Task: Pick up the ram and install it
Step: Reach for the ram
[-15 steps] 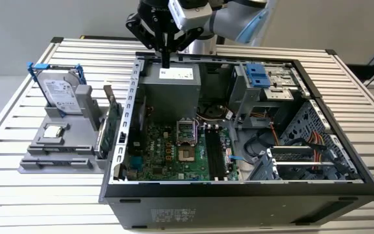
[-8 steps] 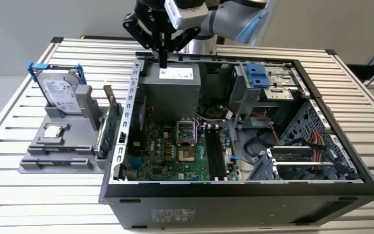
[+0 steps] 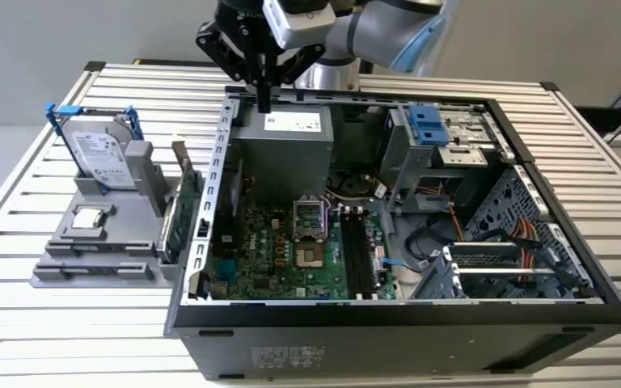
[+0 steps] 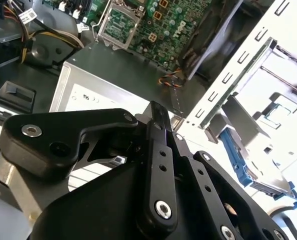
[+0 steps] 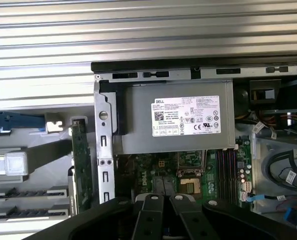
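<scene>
My gripper [image 3: 264, 103] hangs from the arm above the far edge of the open computer case [image 3: 397, 311], just over the grey power supply [image 3: 278, 137]. Its black fingers [image 4: 156, 112] point down and are shut together, with nothing between them. The ram is hidden or out of view. On the green motherboard [image 3: 268, 255] the long dark memory slots [image 3: 356, 252] run beside the processor socket [image 3: 308, 218]. In the first wrist view the gripper [image 5: 163, 197] shows below the power supply [image 5: 178, 120] and the slots [image 5: 226, 167].
A grey fixture [image 3: 95, 271] stands at the exterior view's left, beside the case. It holds a silver hard drive in a blue frame [image 3: 100, 153], a green card with a metal bracket [image 3: 187, 210] and a small chip [image 3: 91, 217]. Cables and a drive cage [image 3: 440, 133] crowd the case's other side.
</scene>
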